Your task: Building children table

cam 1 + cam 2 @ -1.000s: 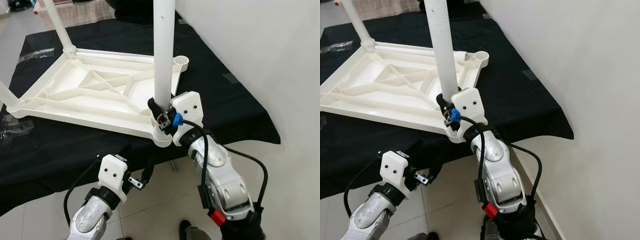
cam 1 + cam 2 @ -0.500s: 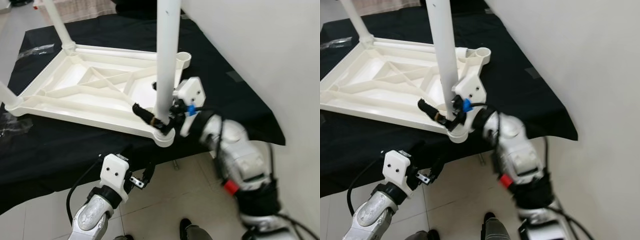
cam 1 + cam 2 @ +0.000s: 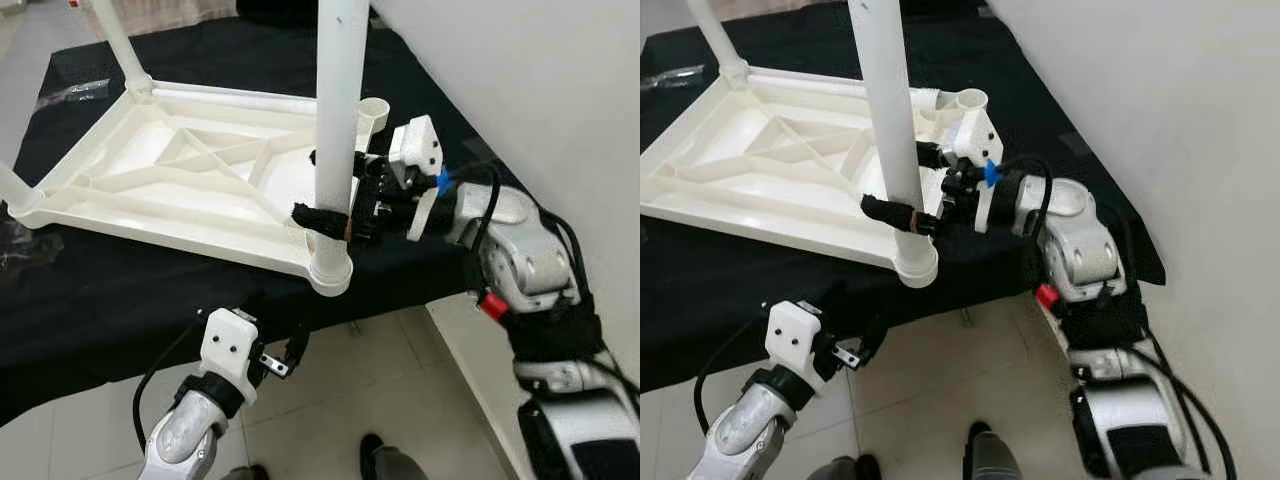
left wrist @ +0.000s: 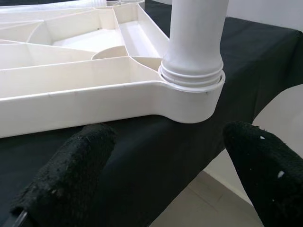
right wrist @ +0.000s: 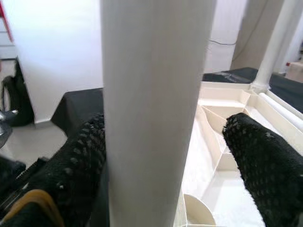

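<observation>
A black cloth (image 3: 150,290) covers the bench beneath the right end effector (image 3: 325,190) and hangs down just beyond the left end effector (image 3: 275,350). Pale floor tiles (image 3: 330,420) lie below both. A white wall (image 3: 540,90) rises beside the right one.

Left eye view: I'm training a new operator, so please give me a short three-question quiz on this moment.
1. True or false: the right gripper has a finger on each side of the upright white plastic leg.
2. The left gripper is: A) shut on the black cloth; B) open, below the table's edge; C) holding a leg.
3. Fill in: the upside-down white table top has ___ empty corner socket.

Key: 1 true; 2 B; 3 one.
</observation>
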You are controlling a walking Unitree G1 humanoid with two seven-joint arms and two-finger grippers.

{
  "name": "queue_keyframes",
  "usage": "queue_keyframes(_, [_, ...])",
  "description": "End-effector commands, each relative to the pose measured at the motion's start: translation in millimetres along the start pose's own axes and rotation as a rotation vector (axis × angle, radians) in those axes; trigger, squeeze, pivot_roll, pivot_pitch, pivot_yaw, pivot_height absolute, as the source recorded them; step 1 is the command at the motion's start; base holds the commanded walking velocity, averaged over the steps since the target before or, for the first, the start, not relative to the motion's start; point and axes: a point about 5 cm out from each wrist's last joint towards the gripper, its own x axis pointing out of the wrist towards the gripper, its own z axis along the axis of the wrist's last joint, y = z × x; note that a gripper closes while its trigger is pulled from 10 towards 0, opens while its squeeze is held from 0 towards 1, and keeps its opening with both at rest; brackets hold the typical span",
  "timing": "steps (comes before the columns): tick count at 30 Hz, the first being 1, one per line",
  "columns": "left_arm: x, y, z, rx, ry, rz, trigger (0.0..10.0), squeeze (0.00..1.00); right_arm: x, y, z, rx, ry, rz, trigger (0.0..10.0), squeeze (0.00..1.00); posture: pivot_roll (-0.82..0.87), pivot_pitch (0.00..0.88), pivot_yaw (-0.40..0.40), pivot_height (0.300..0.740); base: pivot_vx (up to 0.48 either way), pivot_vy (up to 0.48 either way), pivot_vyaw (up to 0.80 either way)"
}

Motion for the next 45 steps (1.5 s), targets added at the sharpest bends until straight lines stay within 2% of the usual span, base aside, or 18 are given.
queue_keyframes(1, [-3.6, -0.5, -1.0, 0.004, 0.007, 0.004, 10.0, 0.00, -1.8, -0.1, 1.5, -0.008, -0.010, 0.058, 4.4, 0.00, 0.01, 0.222, 0.008, 0.740, 0.000, 0.000, 0.00])
queue_keyframes(4, [-3.9, -0.5, -1.1, 0.003, 0.007, 0.003, 10.0, 0.00, -3.3, -1.7, 1.9, -0.006, -0.008, 0.062, 4.4, 0.00, 0.01, 0.222, 0.008, 0.740, 0.000, 0.000, 0.00])
queue_keyframes(5, [-3.9, -0.7, -0.9, 0.002, 0.007, 0.002, 10.0, 0.00, -5.0, -2.5, 1.4, -0.003, -0.003, 0.074, 0.0, 0.00, 0.01, 0.222, 0.007, 0.740, 0.000, 0.000, 0.00])
queue_keyframes(18, [-5.4, -2.5, 0.1, -0.003, 0.011, -0.008, 10.0, 0.00, -13.6, 3.5, -14.9, 0.043, 0.008, 0.098, 0.0, 0.00, 0.00, 0.240, 0.011, 0.740, 0.000, 0.000, 0.00])
queue_keyframes(22, [-6.8, -3.7, -0.5, -0.004, 0.011, -0.004, 10.0, 0.00, -11.1, 25.1, -38.0, 0.125, 0.081, 0.040, 0.0, 0.00, 0.00, 0.235, -0.011, 0.740, 0.000, 0.000, 0.00])
queue_keyframes(23, [-8.4, -3.2, -1.1, -0.003, 0.014, 0.000, 10.0, 0.00, 0.2, 34.2, -66.3, 0.186, 0.196, -0.259, 0.0, 0.00, 0.00, 0.230, -0.019, 0.740, 0.000, 0.000, 0.00])
queue_keyframes(24, [-8.4, -3.2, -1.1, -0.003, 0.014, 0.000, 10.0, 0.00, 0.2, 34.2, -66.3, 0.186, 0.196, -0.259, 0.0, 0.00, 0.00, 0.230, -0.019, 0.740, 0.000, 0.000, 0.00])
queue_keyframes(25, [-9.6, -1.7, -1.5, -0.001, 0.016, 0.006, 10.0, 0.00, -2.5, 55.1, -94.0, 0.212, 0.334, -0.666, 0.0, 0.00, -0.01, 0.236, -0.010, 0.740, 0.000, 0.000, 0.00])
queue_keyframes(26, [-9.0, -0.4, -1.5, -0.001, 0.017, 0.010, 10.0, 0.00, 10.8, 93.9, -109.6, 0.267, 0.406, -0.743, 0.0, 0.00, -0.01, 0.250, 0.012, 0.740, 0.000, 0.000, 0.00])
queue_keyframes(27, [-9.0, -0.4, -1.5, -0.001, 0.017, 0.010, 10.0, 0.00, 10.8, 93.9, -109.6, 0.267, 0.406, -0.743, 0.0, 0.00, -0.01, 0.250, 0.012, 0.740, 0.000, 0.000, 0.00])
queue_keyframes(28, [-8.2, -1.0, -1.7, 0.000, 0.020, -0.001, 10.0, 0.00, 25.9, 116.6, -109.8, 0.304, 0.414, -0.736, 0.0, 0.00, -0.01, 0.245, 0.018, 0.740, 0.000, 0.000, 0.00])
queue_keyframes(29, [-8.2, -1.0, -1.7, 0.000, 0.020, -0.001, 10.0, 0.00, 25.9, 116.6, -109.8, 0.304, 0.414, -0.736, 0.0, 0.00, -0.01, 0.245, 0.018, 0.740, 0.000, 0.000, 0.00])
queue_keyframes(31, [-7.3, -2.2, -2.1, -0.002, 0.025, -0.017, 10.0, 0.00, 47.7, 127.4, -99.9, 0.328, 0.359, -0.596, 0.0, 0.00, 0.00, 0.244, 0.020, 0.740, 0.000, 0.000, 0.00])
queue_keyframes(39, [-6.2, -1.1, -2.6, -0.001, 0.023, -0.013, 10.0, 0.00, 51.7, 115.6, -91.2, 0.260, 0.369, -0.604, 0.0, 0.00, 0.00, 0.228, 0.008, 0.740, 0.000, 0.000, 0.00])
queue_keyframes(40, [-5.8, -1.0, -2.1, 0.002, 0.020, -0.007, 10.0, 0.00, 53.0, 115.3, -89.0, 0.251, 0.369, -0.590, 10.0, 0.00, 0.00, 0.230, 0.007, 0.740, 0.000, 0.000, 0.00])
queue_keyframes(41, [-5.8, -1.0, -2.1, 0.002, 0.020, -0.007, 10.0, 0.00, 53.0, 115.3, -89.0, 0.251, 0.369, -0.590, 10.0, 0.00, 0.00, 0.230, 0.007, 0.740, 0.000, 0.000, 0.00])
queue_keyframes(42, [-5.4, -1.1, -1.8, 0.004, 0.018, -0.003, 10.0, 0.00, 52.8, 108.3, -84.9, 0.241, 0.348, -0.571, 10.0, 0.78, 0.01, 0.229, 0.005, 0.740, 0.000, 0.000, 0.00])
queue_keyframes(45, [-5.1, -1.1, -1.6, 0.005, 0.017, 0.000, 10.0, 0.00, 52.7, 104.5, -81.1, 0.234, 0.334, -0.569, 10.0, 0.78, 0.01, 0.229, 0.005, 0.740, 0.000, 0.000, 0.00])
